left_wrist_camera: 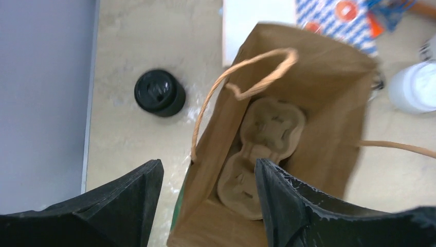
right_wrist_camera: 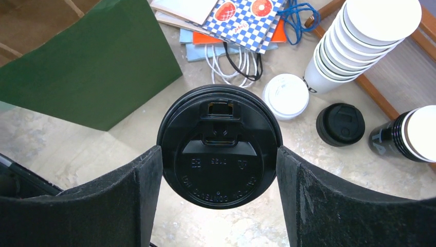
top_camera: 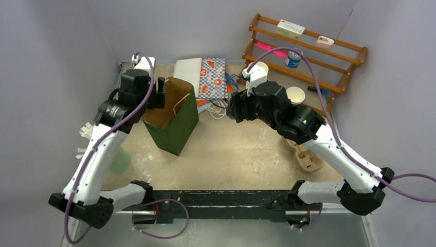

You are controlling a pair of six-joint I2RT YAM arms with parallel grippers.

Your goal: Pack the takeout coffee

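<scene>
The takeout coffee [right_wrist_camera: 220, 146] shows from above in the right wrist view as a cup under a round black lid. My right gripper [right_wrist_camera: 220, 170] is shut on it, one finger against each side of the lid, and holds it above the table to the right of the green paper bag [top_camera: 175, 116]. My left gripper [left_wrist_camera: 208, 172] is open at the bag's left rim. One finger is outside the bag wall [left_wrist_camera: 319, 103] and the other over the inside. A brown pulp cup carrier [left_wrist_camera: 267, 139] lies at the bottom of the bag.
On the table beyond the held cup are a stack of white cups [right_wrist_camera: 360, 41], a white lid [right_wrist_camera: 286, 95], a black lid [right_wrist_camera: 340, 124] and flat patterned bags [right_wrist_camera: 241, 15]. Another black-lidded cup [left_wrist_camera: 159, 92] stands left of the bag. A wooden rack [top_camera: 308, 46] is at the back right, and a second carrier [top_camera: 307, 157] under the right arm.
</scene>
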